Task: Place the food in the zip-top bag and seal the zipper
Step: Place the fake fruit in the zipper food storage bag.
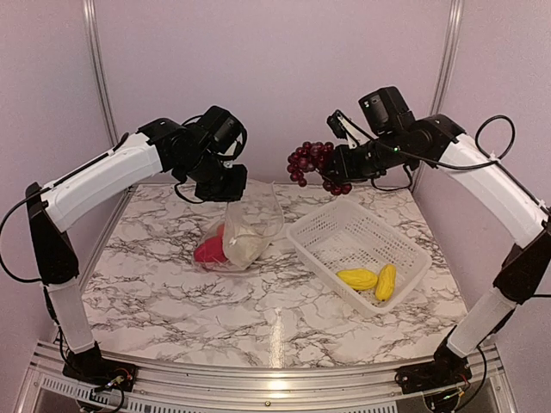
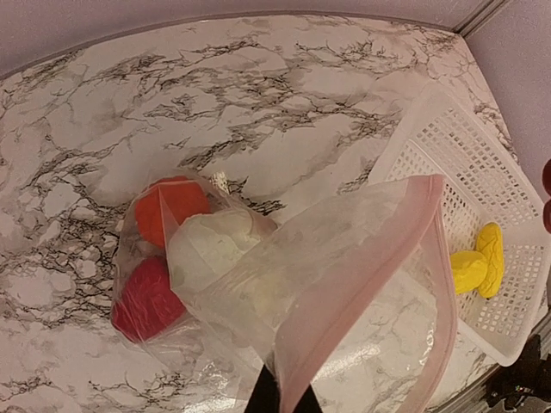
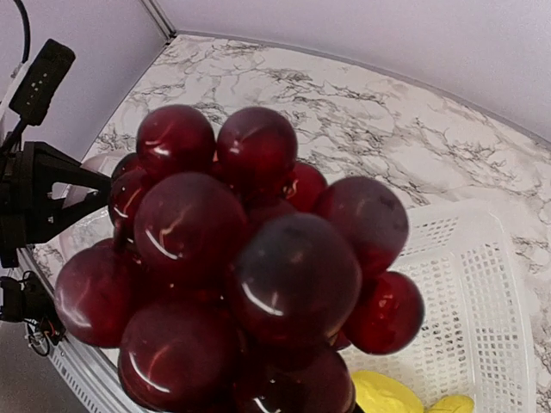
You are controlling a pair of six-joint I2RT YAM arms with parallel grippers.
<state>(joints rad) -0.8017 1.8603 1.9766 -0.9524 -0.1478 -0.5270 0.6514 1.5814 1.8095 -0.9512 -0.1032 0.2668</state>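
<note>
Marbled surface (image 1: 172, 284) below: my left claw (image 1: 225, 185) pinches the zip-top bag (image 1: 250, 228) by its zipper (image 2: 353, 284), holding the mouth up and wide so food can drop in. My right claw (image 1: 337, 178) clamps the grape bunch (image 1: 308, 162) aloft, up and right of that bag. The cauliflower (image 2: 215, 245), orange fruit (image 2: 168, 211) and red piece (image 2: 142, 297) sit inside it.

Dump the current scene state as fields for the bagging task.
left hand: shut on the zipper, holding the zip-top bag mouth up and open
right hand: shut on grape bunch, aloft, between bag mouth and basket in the top view
in bag: orange fruit, red piece, cauliflower
in basket: two yellow pieces
zipper state: unsealed
bag bottom: resting on table
</note>
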